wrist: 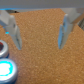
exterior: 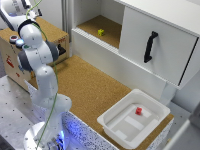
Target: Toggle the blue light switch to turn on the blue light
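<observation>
No legible writing; blue light (wrist: 6,68) lit.

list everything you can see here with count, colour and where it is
cork surface: 1, brown, centre of the exterior view
cabinet: 1, white, behind the cork, sliding door with black handle
yellow block: 1, yellow, on the cabinet's open shelf
bin: 1, white, on the cork at the exterior view's right
red block: 1, red, inside the bin
wooden box: 1, brown, exterior view's left, behind the arm
blue light: 1, glowing blue, wrist view, near the gripper
arm: 1, white
gripper: 1, open, over cork
</observation>
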You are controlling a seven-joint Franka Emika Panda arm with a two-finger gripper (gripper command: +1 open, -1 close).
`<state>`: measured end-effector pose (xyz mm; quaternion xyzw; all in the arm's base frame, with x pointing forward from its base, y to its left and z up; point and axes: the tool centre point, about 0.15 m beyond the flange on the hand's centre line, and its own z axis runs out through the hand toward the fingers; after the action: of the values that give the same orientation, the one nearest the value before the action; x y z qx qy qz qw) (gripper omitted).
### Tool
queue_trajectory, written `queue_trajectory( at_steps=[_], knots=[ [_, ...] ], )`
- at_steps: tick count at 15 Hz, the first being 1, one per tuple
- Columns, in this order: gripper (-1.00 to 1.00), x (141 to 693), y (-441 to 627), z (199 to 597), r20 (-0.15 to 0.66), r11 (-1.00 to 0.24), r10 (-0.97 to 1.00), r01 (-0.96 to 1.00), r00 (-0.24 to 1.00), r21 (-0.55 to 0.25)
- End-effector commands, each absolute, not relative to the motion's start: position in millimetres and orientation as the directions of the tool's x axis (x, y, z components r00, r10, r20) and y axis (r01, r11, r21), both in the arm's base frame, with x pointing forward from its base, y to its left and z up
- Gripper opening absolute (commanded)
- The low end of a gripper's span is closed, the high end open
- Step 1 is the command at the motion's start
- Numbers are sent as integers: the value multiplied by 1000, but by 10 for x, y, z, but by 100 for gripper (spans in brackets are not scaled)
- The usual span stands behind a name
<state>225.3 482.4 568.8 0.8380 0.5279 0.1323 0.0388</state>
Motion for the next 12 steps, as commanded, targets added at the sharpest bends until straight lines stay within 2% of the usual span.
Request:
queue_trajectory(
  at_steps=[1, 5, 12],
  knots=[
    [100, 2509, 4210, 5613, 304, -394, 893, 903, 332, 174],
    [100, 2706, 3680, 5524, 313, -450, 865, 882, 392, 138],
    [100, 3029, 2799, 5372, 377, -673, 693, 739, 615, 31]
  ],
)
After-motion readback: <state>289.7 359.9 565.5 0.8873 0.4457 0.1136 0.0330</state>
